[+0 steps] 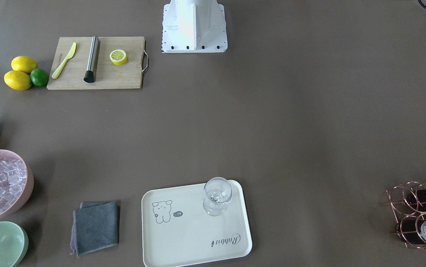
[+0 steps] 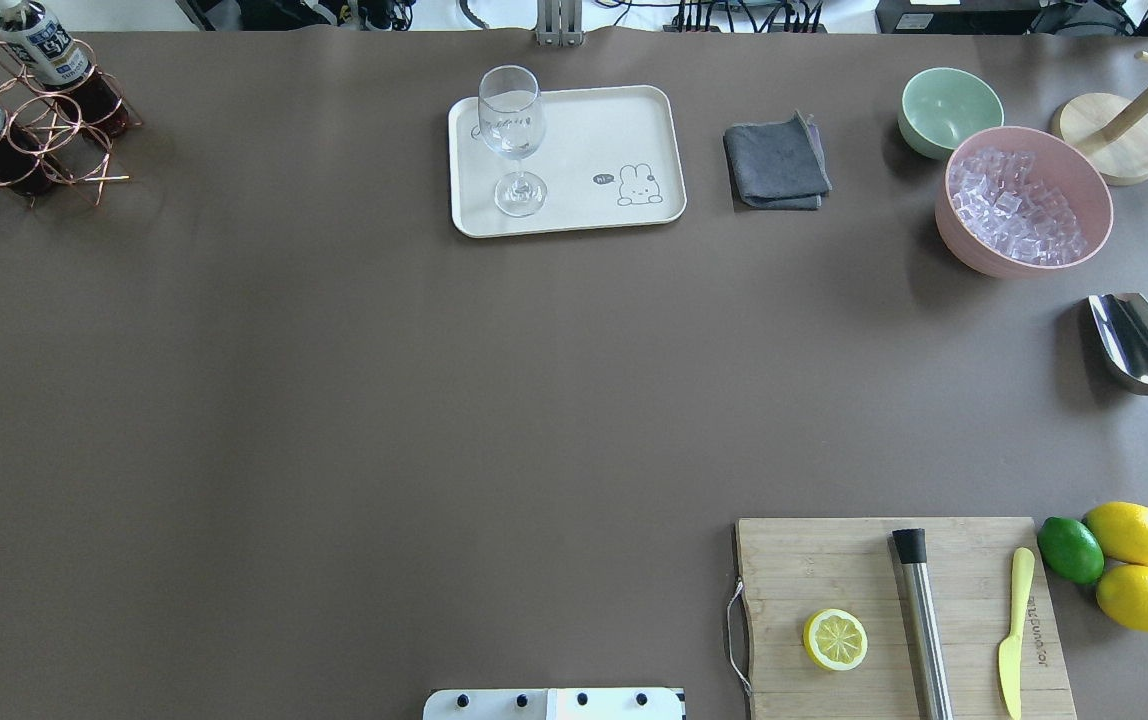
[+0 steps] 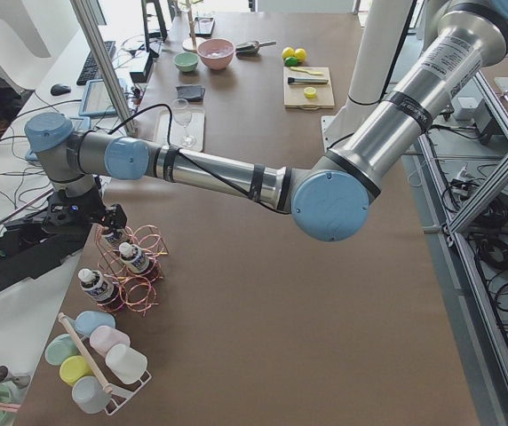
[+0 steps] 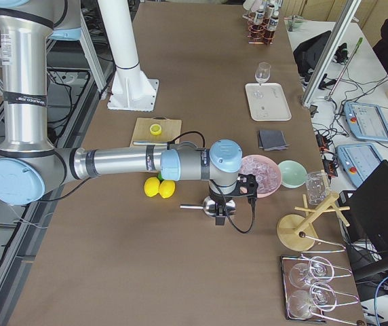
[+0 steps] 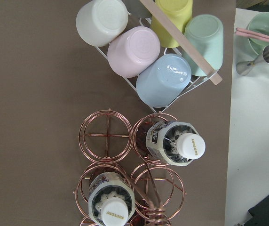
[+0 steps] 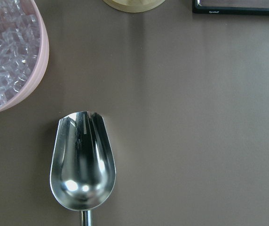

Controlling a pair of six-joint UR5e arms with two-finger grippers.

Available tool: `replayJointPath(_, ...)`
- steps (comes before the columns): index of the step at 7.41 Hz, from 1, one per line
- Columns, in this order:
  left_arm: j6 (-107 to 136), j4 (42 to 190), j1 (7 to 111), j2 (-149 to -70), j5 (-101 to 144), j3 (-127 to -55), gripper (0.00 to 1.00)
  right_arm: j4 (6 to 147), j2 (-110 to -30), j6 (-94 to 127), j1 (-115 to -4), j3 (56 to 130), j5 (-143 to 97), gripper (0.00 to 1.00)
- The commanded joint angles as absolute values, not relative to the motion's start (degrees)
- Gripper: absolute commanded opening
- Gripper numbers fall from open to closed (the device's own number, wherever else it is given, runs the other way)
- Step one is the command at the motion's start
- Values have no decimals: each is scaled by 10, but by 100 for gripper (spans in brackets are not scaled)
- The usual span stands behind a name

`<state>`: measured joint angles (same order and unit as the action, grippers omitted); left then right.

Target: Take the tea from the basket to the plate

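The copper wire basket [image 2: 44, 150] stands at the table's far left end. The tea bottles stand in it, dark liquid, white caps. Three show in the exterior left view; the left wrist view looks straight down on two [image 5: 176, 143] [image 5: 111, 207], with empty ring cells [image 5: 107, 136] beside them. My left gripper [image 3: 107, 222] hangs just above the basket; I cannot tell if it is open. The cream plate [image 2: 584, 140] lies far centre and carries only a stemmed glass [image 2: 511, 140]. My right gripper [image 4: 222, 212] hovers over the metal scoop; it is open.
A rack of pastel cups [image 5: 148, 52] stands right beside the basket. The scoop [image 6: 83, 160], pink ice bowl [image 2: 1024, 200], green bowl [image 2: 949, 108] and grey cloth [image 2: 776, 165] are at the right. A cutting board [image 2: 894, 610] lies near right.
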<state>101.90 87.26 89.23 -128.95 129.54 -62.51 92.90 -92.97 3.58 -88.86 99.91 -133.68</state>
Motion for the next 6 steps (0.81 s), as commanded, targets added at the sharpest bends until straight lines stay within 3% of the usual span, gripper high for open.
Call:
replayJointPath(1, 1025, 877, 884, -1290, 1296, -626, 91, 929, -929, 34, -889, 1002, -1338, 100)
replayJointPath(3, 1027, 879, 880, -1288, 1296, -626, 85, 930, -929, 34, -889, 1005, -1339, 100)
replayJointPath(6, 1027, 882, 876, -1288, 1309, -626, 63, 930, -928, 34, -888, 1005, -1346, 100)
